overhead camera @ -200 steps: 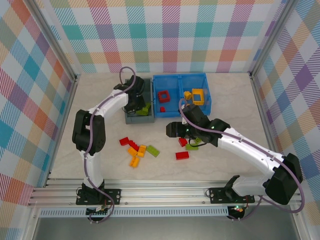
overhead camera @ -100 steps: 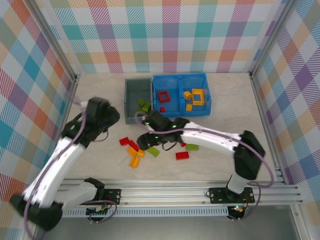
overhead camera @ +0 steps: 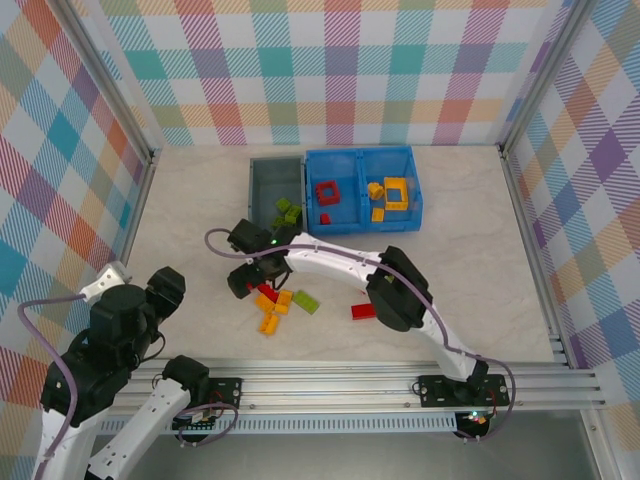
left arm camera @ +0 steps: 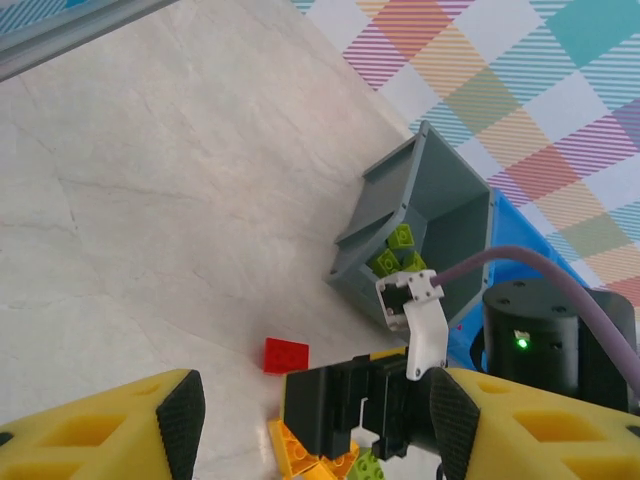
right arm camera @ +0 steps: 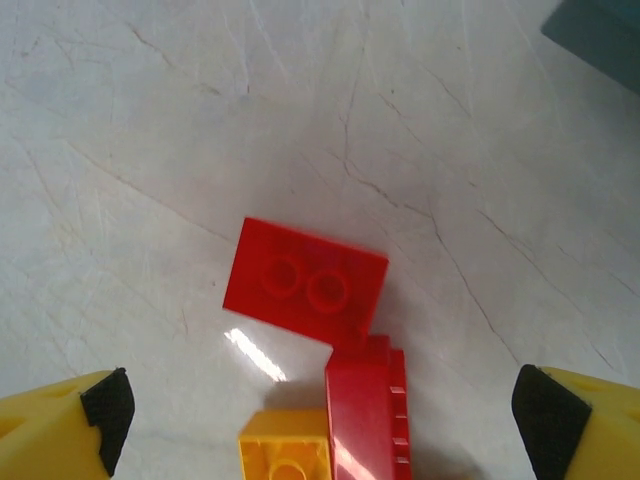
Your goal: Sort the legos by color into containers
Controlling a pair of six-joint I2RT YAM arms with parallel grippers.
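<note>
— Where do we see our left arm (overhead camera: 125,320)?
— Raised high at the near left corner. The left gripper (left arm camera: 315,425) has its fingers (left arm camera: 180,425) apart.
— And our right arm (overhead camera: 330,262)?
— Stretched far to the left. The right gripper (right arm camera: 322,415) points down, with fingers wide apart.

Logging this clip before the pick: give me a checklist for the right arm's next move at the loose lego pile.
1. Right fingers open: ok.
2. Flat red two-stud plastic brick centred between them: ok.
3. That brick free of neighbours: not ok; a second red brick abuts it.
4. Left fingers empty, apart from the pile: ok.
5. Bright blue divided plastic bin, red compartment has room: ok.
6. Finger height above beige table: cannot tell.
</note>
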